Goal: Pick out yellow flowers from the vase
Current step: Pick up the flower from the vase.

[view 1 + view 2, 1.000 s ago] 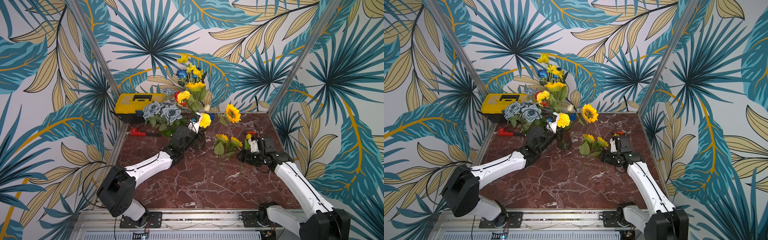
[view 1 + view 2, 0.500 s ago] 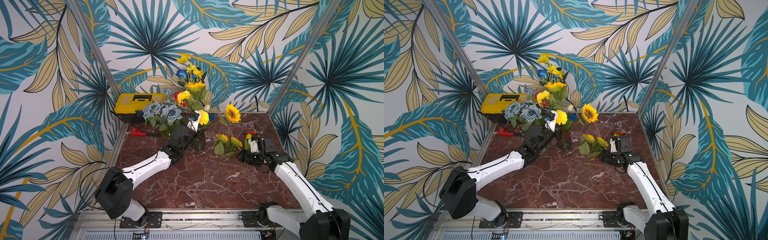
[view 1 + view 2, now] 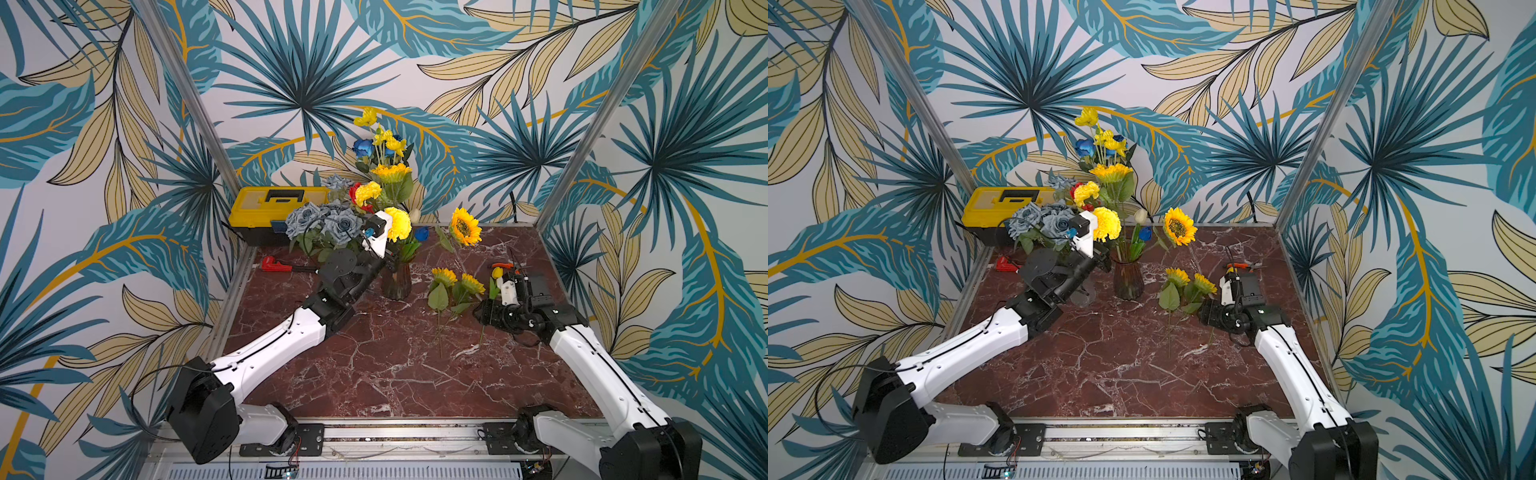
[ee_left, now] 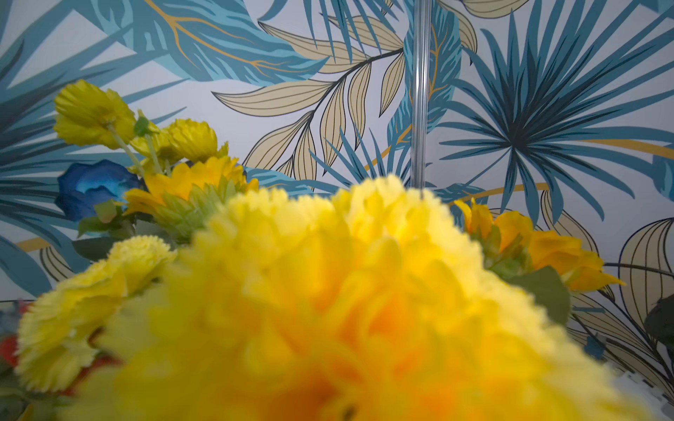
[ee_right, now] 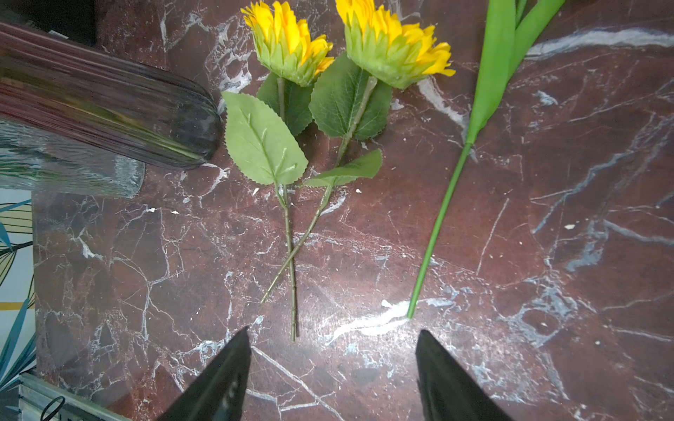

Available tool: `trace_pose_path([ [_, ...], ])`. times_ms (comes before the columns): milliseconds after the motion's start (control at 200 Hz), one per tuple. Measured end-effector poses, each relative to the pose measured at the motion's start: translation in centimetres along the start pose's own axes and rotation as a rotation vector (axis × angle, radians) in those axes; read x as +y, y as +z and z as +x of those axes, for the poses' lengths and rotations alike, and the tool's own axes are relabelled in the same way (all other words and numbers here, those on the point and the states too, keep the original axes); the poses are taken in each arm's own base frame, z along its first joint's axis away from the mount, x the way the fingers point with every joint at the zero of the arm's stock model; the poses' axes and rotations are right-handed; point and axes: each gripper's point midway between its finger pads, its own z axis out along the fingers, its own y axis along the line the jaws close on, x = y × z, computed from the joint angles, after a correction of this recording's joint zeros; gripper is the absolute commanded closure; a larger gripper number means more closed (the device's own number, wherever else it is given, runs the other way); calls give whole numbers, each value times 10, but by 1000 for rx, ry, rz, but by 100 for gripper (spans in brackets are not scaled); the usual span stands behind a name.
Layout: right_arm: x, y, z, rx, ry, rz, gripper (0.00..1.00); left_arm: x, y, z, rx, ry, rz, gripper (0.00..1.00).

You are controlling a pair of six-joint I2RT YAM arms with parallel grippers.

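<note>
A dark ribbed vase (image 3: 397, 284) (image 3: 1128, 284) (image 5: 109, 109) holds yellow flowers: a spray (image 3: 384, 139), a sunflower (image 3: 465, 226) leaning right, a small pompom (image 3: 368, 192). My left gripper (image 3: 392, 258) (image 3: 1104, 259) sits at the vase's mouth, shut on the stem of a big yellow pompom (image 3: 399, 224) (image 4: 346, 291). That bloom hides the jaws in the left wrist view. Two sunflowers (image 3: 444, 276) (image 5: 288, 40) and a yellow tulip (image 3: 497, 273) with its stem (image 5: 441, 226) lie on the table. My right gripper (image 5: 332, 330) (image 3: 482, 316) hovers open by their stem ends.
Grey-blue roses (image 3: 324, 220) crowd over the left arm, beside a clear glass vase (image 5: 73, 171). A yellow toolbox (image 3: 274, 208) and a red wrench (image 3: 276, 264) lie at the back left. Red-handled pliers (image 3: 500, 265) lie behind the right wrist. A metal post (image 3: 594, 124) stands at the back right.
The left gripper has closed and moved up and left, and the big pompom has risen with it. The right arm has stayed put.
</note>
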Motion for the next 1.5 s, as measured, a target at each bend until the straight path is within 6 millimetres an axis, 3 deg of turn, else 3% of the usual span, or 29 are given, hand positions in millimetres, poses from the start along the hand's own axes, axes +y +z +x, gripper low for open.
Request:
trace_pose_path([
  [395, 5, -4, 0, -7, -8, -25, 23, -2, -49, -104, -141, -88, 81, 95],
  [561, 18, -19, -8, -77, -36, -86, 16, -4, -72, -120, -131, -164, 141, 95],
  [806, 43, -59, -18, -245, -113, -216, 13, -19, -91, -97, 18, -222, 216, 95],
  [1051, 77, -77, -5, -313, -215, -423, 13, -32, -107, -76, 138, -245, 284, 95],
  [1322, 138, -101, 26, -319, -434, -650, 14, -51, -90, -29, 292, -320, 376, 96],
  [1502, 172, -97, 49, -261, -561, -759, 21, -73, -75, 10, 404, -368, 432, 96],
])
